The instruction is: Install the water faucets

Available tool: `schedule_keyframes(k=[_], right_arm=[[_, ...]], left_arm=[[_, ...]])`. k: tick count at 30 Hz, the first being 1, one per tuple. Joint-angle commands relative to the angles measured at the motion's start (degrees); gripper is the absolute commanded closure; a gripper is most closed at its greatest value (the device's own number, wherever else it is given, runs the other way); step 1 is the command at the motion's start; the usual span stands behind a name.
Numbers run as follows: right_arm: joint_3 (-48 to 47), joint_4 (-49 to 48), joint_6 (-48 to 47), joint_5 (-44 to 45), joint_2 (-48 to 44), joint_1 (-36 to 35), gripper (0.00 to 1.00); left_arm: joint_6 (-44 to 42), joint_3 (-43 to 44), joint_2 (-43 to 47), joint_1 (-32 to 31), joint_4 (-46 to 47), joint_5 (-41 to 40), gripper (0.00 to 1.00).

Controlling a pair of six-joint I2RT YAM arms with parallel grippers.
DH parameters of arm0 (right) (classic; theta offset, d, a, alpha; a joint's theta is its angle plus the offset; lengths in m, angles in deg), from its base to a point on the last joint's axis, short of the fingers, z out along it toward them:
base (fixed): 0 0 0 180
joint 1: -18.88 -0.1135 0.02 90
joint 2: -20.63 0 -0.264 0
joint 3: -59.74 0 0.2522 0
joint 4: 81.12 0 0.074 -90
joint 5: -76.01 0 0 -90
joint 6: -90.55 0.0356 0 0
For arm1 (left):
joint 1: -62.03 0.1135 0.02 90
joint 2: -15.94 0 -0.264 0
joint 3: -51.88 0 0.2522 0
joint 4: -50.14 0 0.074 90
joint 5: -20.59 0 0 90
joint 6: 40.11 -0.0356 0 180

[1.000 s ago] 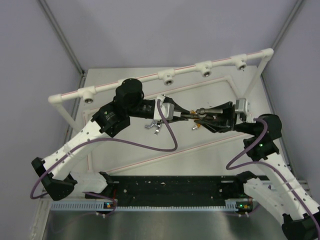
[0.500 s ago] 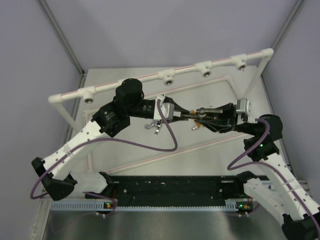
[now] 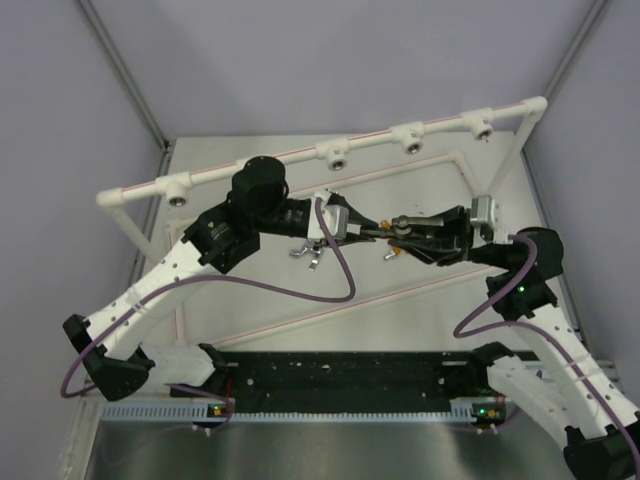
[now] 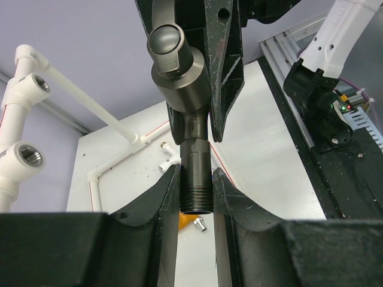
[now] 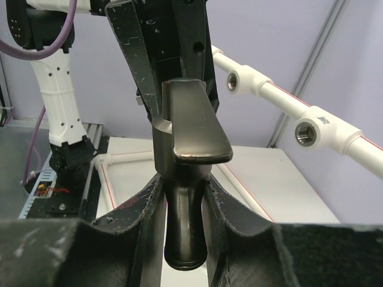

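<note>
Grey faucet (image 4: pixel 179 72), seemingly in both grippers (image 4: pixel 194 178) (image 5: pixel 183 186)

**Middle's jammed, front's open**

The left gripper (image 3: pixel 378 231) and right gripper (image 3: pixel 402 228) sit nose to nose, both clamped on one dark grey metal faucet (image 4: pixel 195 173), so nothing gets between them. A white plastic pipe rail (image 3: pixel 370 144) fences off the back. A silver faucet (image 3: pixel 308 255), an orange-gold faucet (image 3: pixel 390 253) and a drooping purple cable (image 3: pixel 350 282) clutter things underneath. There's passing room over the white tabletop (image 3: pixel 420 310) nearer the bases.

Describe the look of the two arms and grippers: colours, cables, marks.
Both the left arm and right arm have white links with black joints, each trailed by a purple cable. The left gripper and right gripper have black fingers, scuffed with pale scratches.
</note>
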Motion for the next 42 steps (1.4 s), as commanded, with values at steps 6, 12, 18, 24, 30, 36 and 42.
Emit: schedule_keyframes(k=[6,12,18,24,30,36,42], right_arm=[[-1.77,-1.37,1.22,-1.53,0.83,-0.43,0.82],[-0.8,-4.7,3.15,-1.35,1.0,-0.43,0.72],[-0.45,-6.29,4.47,-1.88,1.53,-0.43,0.67],[-0.45,-6.73,4.83,-2.14,1.62,-0.52,0.65],[-0.72,-6.82,4.83,-2.14,1.36,-0.43,0.66],[-0.98,-6.73,4.91,-1.96,1.44,-0.52,0.66],[-0.98,-6.55,4.65,-1.88,1.09,-0.43,0.64]], left_arm=[[-1.11,3.11,-0.06,-0.22,0.78,2.83,1.0],[0.56,1.35,0.73,-0.31,4.29,2.74,1.0],[1.01,1.0,1.08,-0.31,5.35,2.74,1.0],[1.09,0.91,1.17,-0.31,5.62,2.74,1.0],[0.83,0.82,1.08,-0.31,5.27,2.21,1.0],[0.3,0.74,1.08,-0.31,4.74,1.6,1.0],[0.04,0.82,1.17,-0.31,4.65,1.33,1.0]])
